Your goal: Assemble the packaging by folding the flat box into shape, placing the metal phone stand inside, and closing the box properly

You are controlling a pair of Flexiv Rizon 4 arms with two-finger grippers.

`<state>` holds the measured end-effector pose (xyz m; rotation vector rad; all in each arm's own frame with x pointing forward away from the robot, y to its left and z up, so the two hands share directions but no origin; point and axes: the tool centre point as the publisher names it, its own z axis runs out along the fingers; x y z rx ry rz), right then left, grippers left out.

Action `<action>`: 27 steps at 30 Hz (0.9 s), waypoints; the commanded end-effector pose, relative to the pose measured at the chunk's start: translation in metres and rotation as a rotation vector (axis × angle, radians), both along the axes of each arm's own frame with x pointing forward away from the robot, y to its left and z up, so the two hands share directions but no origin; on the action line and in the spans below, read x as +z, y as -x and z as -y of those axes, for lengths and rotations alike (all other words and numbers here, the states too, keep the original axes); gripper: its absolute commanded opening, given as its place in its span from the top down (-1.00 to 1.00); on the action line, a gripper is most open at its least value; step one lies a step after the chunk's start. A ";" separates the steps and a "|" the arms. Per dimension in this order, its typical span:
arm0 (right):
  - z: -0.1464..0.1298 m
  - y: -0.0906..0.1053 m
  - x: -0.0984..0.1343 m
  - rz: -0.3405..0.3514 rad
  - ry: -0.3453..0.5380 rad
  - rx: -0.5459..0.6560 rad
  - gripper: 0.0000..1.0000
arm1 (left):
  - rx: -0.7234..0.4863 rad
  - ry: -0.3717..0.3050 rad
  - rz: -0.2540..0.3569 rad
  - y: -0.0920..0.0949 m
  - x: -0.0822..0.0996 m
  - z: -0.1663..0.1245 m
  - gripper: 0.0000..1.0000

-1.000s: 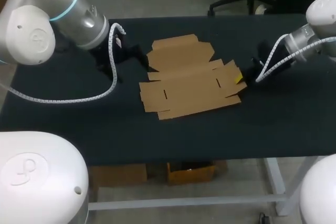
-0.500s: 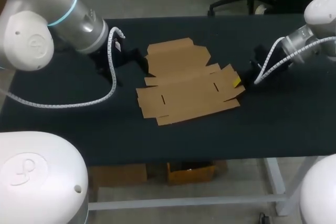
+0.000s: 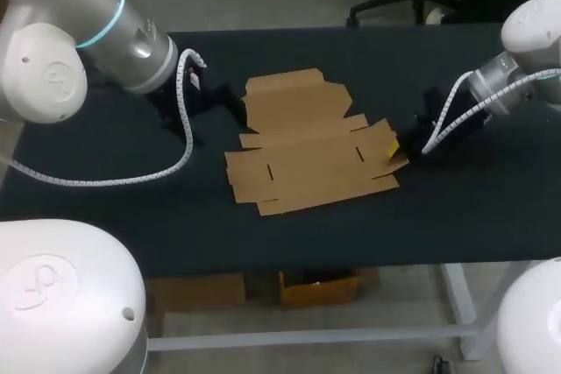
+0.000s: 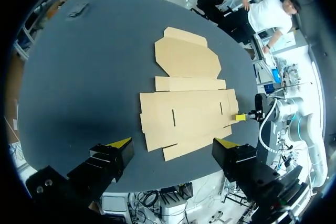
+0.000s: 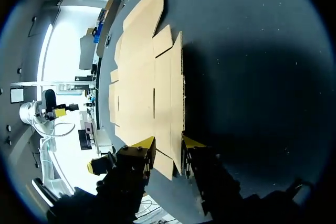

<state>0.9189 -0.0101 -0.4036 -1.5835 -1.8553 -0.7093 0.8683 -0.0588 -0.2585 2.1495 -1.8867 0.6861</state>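
Two arms, one flat cardboard box (image 3: 307, 142), nothing folded yet. Box lies open and flat mid-bench (image 3: 351, 234), near edge of bench bare in front of it. Its long axis runs left to right across the bench, and the big lid panel points to the far side.

Right gripper (image 5: 168, 144) sits low at the box's right end, touching it. Fingers a little apart, a small end flap lying between the yellow tips; no clear clamp on it, so read as not gripping. Box lies straight ahead of this gripper, long axis in line with the fingers.

Left gripper (image 4: 170, 145) is raised off the bench near the box's far left corner, fingers spread wide, holding nothing. Box lies ahead of and below it.

Key relation: right arm is the nearer one, already at the flap; left is off the cardboard. Probably the first fold starts from that right end.

Far corner: small grey object (image 4: 79, 8), maybe the phone stand, too small to tell.
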 end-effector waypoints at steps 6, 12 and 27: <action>0.019 0.015 0.020 0.048 0.062 -0.067 -0.89 | -0.002 0.001 0.005 0.002 0.000 0.000 -1.00; 0.034 0.008 0.034 0.069 0.088 -0.080 -0.78 | -0.002 0.001 0.012 0.003 0.002 -0.001 -1.00; 0.040 -0.038 0.037 0.081 0.051 -0.064 -0.51 | -0.010 0.049 -0.010 0.011 -0.001 -0.008 -1.00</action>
